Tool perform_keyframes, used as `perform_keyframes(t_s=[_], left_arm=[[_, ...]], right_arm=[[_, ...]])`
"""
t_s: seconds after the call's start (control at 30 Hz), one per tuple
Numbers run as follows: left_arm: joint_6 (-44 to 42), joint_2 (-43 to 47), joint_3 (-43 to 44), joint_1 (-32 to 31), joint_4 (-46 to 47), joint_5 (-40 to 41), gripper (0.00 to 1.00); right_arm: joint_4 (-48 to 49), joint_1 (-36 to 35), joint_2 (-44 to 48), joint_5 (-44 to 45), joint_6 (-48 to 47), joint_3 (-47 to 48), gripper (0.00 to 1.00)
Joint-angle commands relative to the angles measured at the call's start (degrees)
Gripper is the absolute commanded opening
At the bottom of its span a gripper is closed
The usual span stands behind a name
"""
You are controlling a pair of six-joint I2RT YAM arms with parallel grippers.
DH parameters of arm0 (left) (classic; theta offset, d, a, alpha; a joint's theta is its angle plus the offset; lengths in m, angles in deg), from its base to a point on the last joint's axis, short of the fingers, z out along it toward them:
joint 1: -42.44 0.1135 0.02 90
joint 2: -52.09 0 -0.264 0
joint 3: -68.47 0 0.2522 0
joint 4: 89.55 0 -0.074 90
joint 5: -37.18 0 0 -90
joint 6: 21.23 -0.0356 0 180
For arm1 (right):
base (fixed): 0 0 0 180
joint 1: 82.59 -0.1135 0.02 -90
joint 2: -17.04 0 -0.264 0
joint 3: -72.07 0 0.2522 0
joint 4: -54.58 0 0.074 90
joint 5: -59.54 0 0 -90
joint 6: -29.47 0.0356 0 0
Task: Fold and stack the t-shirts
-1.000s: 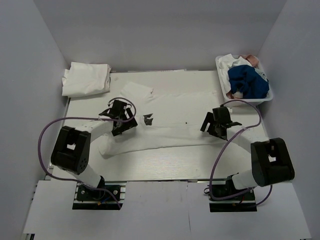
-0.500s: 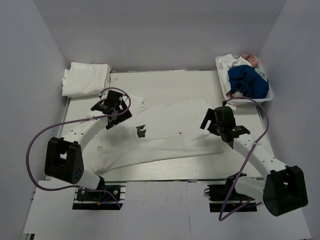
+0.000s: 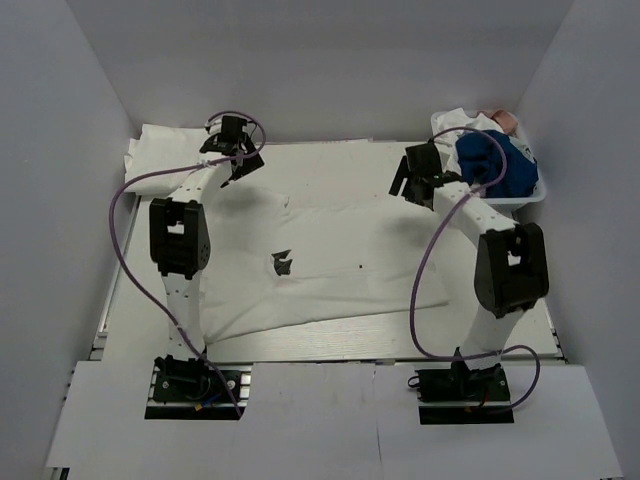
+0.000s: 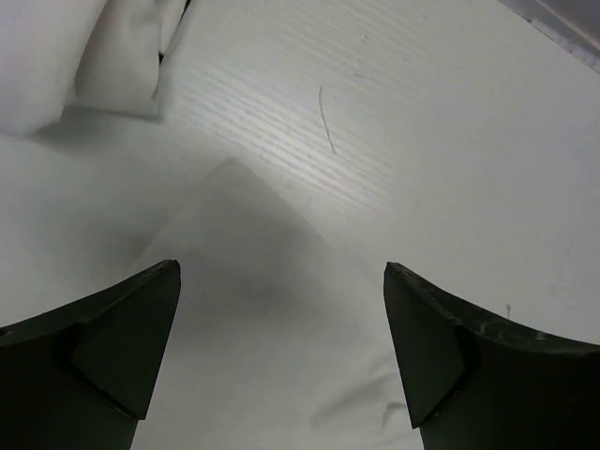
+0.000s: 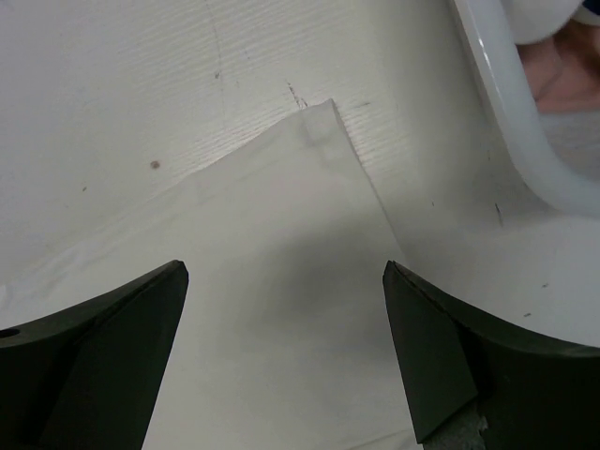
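Both arms reach fully across the table (image 3: 340,155), ending over the far corners of the spread t-shirt (image 3: 340,250). The left gripper (image 4: 281,267) and right gripper (image 5: 286,267) hang above the cloth, jaws wide, holding nothing. A folded t-shirt (image 3: 170,160) lies far left, a basket (image 5: 511,112) of clothes far right, and the black print (image 3: 283,263) faces up

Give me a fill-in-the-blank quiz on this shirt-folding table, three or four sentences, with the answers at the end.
1. The jaws of the left gripper and the right gripper both stand ____.
2. The spread t-shirt bears a small ____ print.
3. The bin on the far right holds a bunched ____ cloth.
4. The folded shirt lies in the far ____ corner.

Missing words: open; black; blue; left.
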State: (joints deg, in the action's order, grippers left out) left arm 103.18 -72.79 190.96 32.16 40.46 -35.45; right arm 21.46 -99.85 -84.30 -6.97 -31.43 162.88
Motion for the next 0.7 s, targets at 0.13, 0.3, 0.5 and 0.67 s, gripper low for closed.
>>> perform_keyframes(t_s=[0.13,0.3,0.5,0.67], left_arm=[[-4.36,-12.13,18.62,1.93,-4.99,1.7,0.99],[-6.8,-14.08,15.39,2.46,0.36,0.31,0.92],[-6.82,-16.79,13.53,2.46,0.9,2.31,0.82],[-6.82,-18.29,13.01,2.46,0.9,1.79,0.6]], right_arm=[[-3.32,2.31,-11.15,-0.37,-5.19,13.89,0.9],[-5.25,3.19,-17.22,-0.37,-5.99,19.44,0.9],[-4.29,3.9,-19.33,-2.04,-4.76,19.8,0.9],[-4.38,4.42,-20.56,-2.66,-4.41,20.94,0.9]])
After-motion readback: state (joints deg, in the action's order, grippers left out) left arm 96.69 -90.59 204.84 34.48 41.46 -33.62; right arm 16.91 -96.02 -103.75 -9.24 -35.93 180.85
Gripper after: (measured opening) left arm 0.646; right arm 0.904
